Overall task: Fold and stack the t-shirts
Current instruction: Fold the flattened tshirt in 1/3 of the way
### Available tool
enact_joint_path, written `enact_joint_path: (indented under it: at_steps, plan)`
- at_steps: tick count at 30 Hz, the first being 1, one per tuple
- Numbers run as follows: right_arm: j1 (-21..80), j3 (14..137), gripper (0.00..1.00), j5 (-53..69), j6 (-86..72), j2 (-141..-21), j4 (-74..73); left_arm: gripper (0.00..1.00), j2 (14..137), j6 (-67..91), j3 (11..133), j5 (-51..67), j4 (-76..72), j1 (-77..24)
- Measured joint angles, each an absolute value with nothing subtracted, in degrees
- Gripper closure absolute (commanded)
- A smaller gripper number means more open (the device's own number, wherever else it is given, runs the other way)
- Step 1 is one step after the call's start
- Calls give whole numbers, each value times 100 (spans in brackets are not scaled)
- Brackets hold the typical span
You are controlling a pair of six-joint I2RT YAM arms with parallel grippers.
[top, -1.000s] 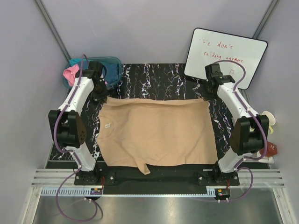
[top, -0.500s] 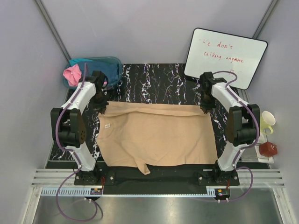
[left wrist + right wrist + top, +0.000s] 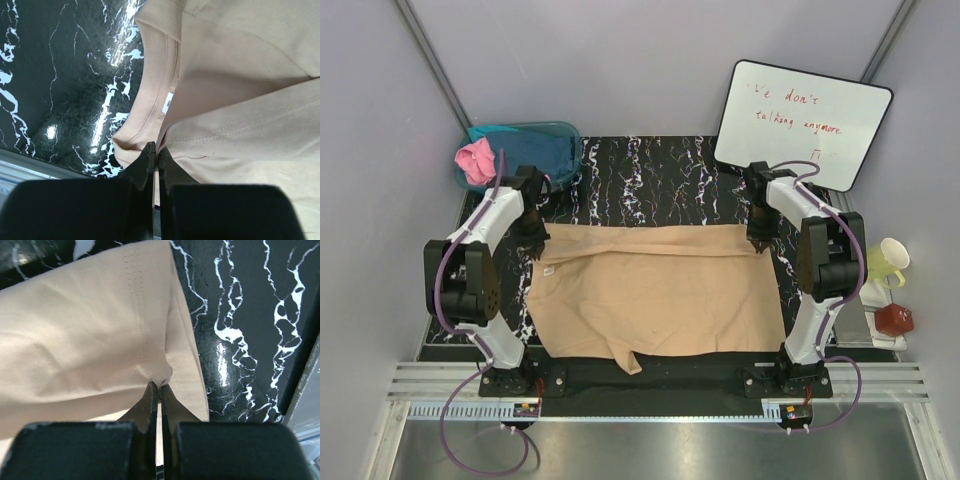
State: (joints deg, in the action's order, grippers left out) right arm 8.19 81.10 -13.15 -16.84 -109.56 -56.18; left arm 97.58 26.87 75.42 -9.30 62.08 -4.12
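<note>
- Left pincer [image 3: 156, 150] is clenched on a stitched edge of the tan t-shirt [image 3: 240, 100], and the collar lies just beside it
- Right pincer [image 3: 160, 387] is clenched on the opposite corner, puckering the cloth
- The two edges are probably held level so the fold lands straight on the worktop [image 3: 650, 165]
- The wrist views show each pinch, but only the top view shows the fold band between the pincers and the pink t-shirt [image 3: 474, 160] beyond the left one

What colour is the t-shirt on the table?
The t-shirt is plain tan-beige; clearest in the top external view.
</note>
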Motion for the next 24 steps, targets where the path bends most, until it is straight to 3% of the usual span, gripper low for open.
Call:
enact_joint_path:
  at_steps: [4,5,7,8,9,10,14,15,17,18,20,22,24]
  plan:
    - [819,8110,100,-1415,-1750,-10991,-5695,100,9568,2687,7470,-952,6219,-412]
    - [819,8110,93,-1422,-1758,-10997,-5704,100,9526,2689,7435,-950,6204,-412]
    - [819,8110,66,-1404,-1763,-11019,-5732,100,9476,2689,7352,-952,6198,-414]
    - [819,8110,31,-1382,-1745,-11052,-5771,100,9465,2689,7295,-952,6200,-414]
    - [819,8110,9,-1337,-1772,-11080,-5808,100,9456,2689,7240,-952,6204,-414]
    - [819,8110,0,-1256,-1763,-11120,-5870,100,9456,2689,7190,-956,6213,-414]
    - [810,8143,0,-1017,-1686,-11135,-6062,100,9456,2689,7131,-978,6278,-414]
    - [808,8208,0,-961,-1684,-11131,-6123,94,9456,2689,7131,-985,6292,-414]
    - [808,8412,0,-869,-1675,-11118,-6200,68,9461,2687,7131,-996,6326,-414]
    - [808,8552,0,-829,-1671,-11113,-6233,37,9465,2679,7131,-1002,6351,-414]
    - [808,8840,0,-766,-1656,-11100,-6254,12,9478,2687,7131,-1041,6410,-414]
    - [808,9083,0,-725,-1643,-11100,-6259,1,9476,2655,7129,-1090,6462,-416]
    - [808,9266,0,-644,-1629,-11100,-6257,1,9465,2648,7131,-1199,6504,-440]
